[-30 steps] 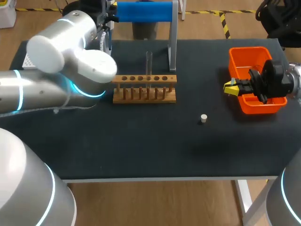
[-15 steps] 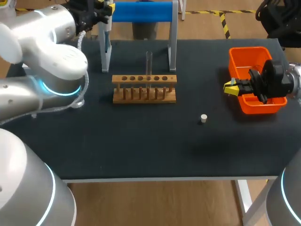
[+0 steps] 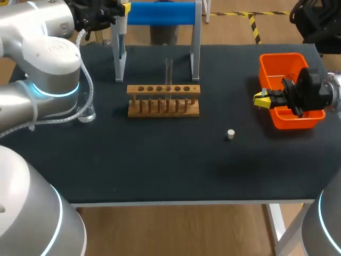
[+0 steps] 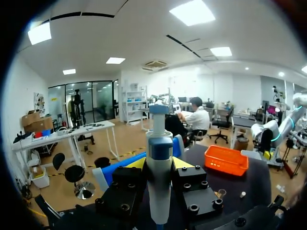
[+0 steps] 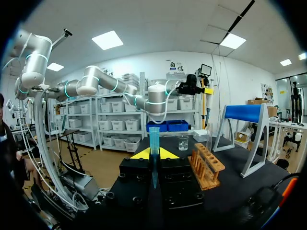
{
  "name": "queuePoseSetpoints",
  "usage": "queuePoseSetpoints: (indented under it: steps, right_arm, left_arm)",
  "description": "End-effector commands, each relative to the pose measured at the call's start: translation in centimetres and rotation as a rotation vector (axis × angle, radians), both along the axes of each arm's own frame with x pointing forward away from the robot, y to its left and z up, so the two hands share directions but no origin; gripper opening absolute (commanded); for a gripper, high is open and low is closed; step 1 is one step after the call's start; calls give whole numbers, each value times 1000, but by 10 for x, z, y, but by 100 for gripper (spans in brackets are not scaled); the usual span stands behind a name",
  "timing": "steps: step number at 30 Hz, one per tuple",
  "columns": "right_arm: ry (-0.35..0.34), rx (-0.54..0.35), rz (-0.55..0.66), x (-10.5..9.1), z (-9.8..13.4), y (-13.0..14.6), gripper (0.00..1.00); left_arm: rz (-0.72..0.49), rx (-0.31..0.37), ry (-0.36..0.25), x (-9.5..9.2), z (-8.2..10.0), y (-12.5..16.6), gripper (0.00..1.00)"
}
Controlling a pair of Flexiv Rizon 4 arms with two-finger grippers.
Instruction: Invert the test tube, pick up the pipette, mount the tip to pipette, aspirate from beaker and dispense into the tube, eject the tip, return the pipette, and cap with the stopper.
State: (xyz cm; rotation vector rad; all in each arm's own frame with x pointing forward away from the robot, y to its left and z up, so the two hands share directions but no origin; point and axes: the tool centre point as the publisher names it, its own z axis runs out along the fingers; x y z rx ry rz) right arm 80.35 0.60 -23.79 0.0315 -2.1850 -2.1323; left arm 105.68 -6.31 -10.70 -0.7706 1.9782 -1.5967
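1. Swung back off the wooden rack (image 3: 163,100), my left gripper (image 3: 121,9) now sits behind and left of it; my right gripper (image 3: 261,100) hangs well right of it.
2. Left fingers pinch the pipette (image 4: 159,177), upright, plunger uppermost.
3. Right fingers pinch the blue tip (image 5: 154,143), wide end up; the wooden rack stands between it and the pipette, whose nozzle, I judge, must meet it from above.

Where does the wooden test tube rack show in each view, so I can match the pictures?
Head view: wooden test tube rack mid-table, in front of the blue-topped stand.
Left wrist view: not visible; the left gripper, shut on the pipette, fills the foreground.
Right wrist view: rack just ahead of the right gripper and its pipette tip, before the stand.
Shared landmark: the stand, in all three.
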Motion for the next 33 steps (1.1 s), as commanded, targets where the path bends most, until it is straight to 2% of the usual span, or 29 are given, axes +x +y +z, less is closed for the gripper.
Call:
queuePoseSetpoints:
  steps: [1,8,10,11,16,19,33]
  right_arm:
    - [-1,-2,-2,-1,1,-1,0]
    - [-1,-2,-2,-1,1,-1,0]
    - [-1,-2,-2,-1,1,-1,0]
    - [-1,-2,-2,-1,1,-1,0]
    - [-1,-2,-2,-1,1,-1,0]
    - [-1,-2,-2,-1,1,-1,0]
    - [-1,-2,-2,-1,1,-1,0]
  left_arm:
    - [-105,-29,-41,-35,9,1,0]
    - [-246,-64,-80,-84,30,-23,0]
    - [-274,-69,-81,-96,36,-29,0]
    - [-294,-95,-80,-101,38,-32,0]
    - [-350,-102,-82,-127,51,-48,0]
    - [-433,-134,-76,-144,61,-61,0]
    - [-433,-134,-76,-144,61,-61,0]
